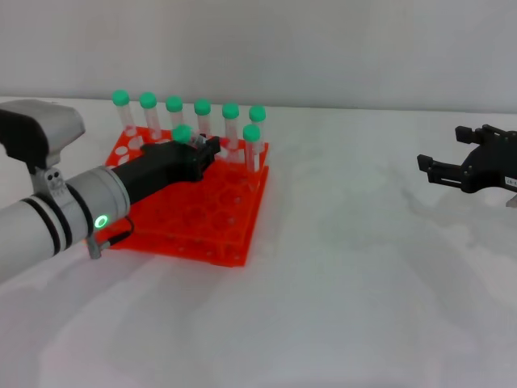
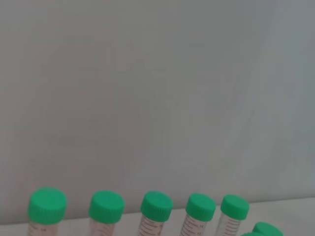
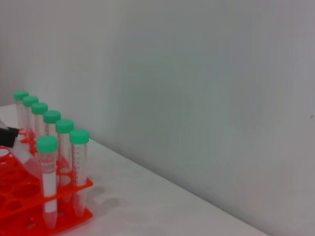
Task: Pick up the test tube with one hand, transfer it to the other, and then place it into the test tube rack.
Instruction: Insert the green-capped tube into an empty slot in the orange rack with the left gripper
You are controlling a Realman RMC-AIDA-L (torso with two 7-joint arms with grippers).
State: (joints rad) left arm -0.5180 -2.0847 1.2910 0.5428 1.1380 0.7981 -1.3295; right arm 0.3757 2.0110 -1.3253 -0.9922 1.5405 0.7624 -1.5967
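Note:
My left gripper (image 1: 207, 150), black with long fingers on a silver-grey forearm, reaches over the orange-red test tube rack (image 1: 212, 239). It is shut on a test tube (image 1: 182, 133) that leans tilted above the rack's second row. The right wrist view shows this leaning tube (image 3: 24, 156) with a black fingertip (image 3: 8, 136) on it, over the rack (image 3: 74, 189). Several other green-capped tubes (image 1: 202, 107) stand upright along the rack's back row, and one (image 1: 251, 134) stands in the second row. My right gripper (image 1: 443, 170) hovers far to the right, open and empty.
The white table (image 1: 363, 283) stretches between the rack and my right gripper. A pale wall (image 1: 323, 48) stands behind the table. The left wrist view shows only the back-row tube caps (image 2: 156, 205) against that wall.

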